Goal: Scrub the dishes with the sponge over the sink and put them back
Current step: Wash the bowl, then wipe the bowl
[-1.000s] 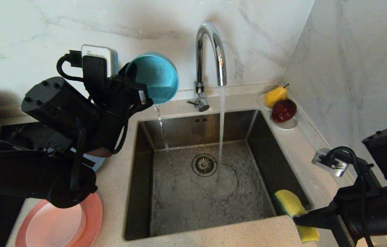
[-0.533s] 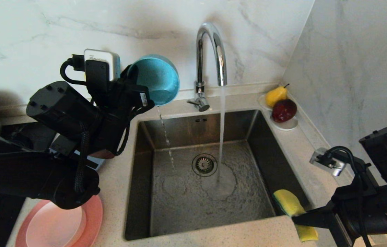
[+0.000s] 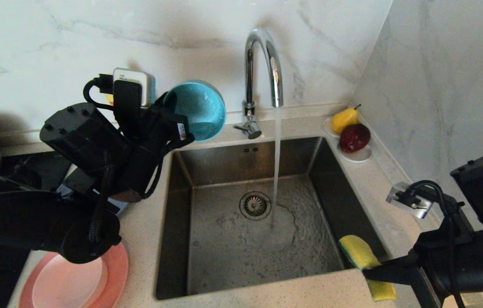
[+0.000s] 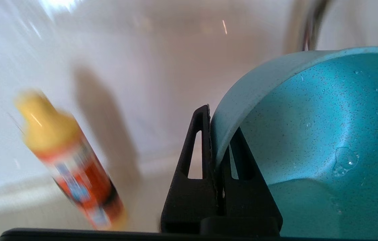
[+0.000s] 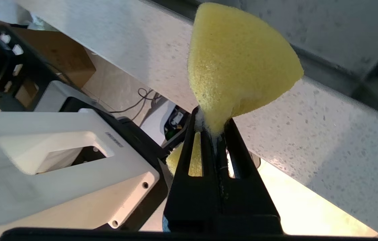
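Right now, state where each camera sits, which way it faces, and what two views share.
Head view: high, looking down at the sink; both arms show.
Left wrist view: behind the left gripper, facing the wall; fingers clamp the teal bowl.
Right wrist view: behind the right gripper, facing the counter edge; fingers pinch the sponge.
Shared: bowl and sponge also appear in the head view.

Running tap (image 3: 263, 64), fruit saucer (image 3: 355, 155), prob. detergent btl (image 4: 71, 164)

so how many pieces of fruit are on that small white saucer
2: a yellow pear at the back of the small white saucer and a dark red apple in front of it, touching, right of the steel sink.
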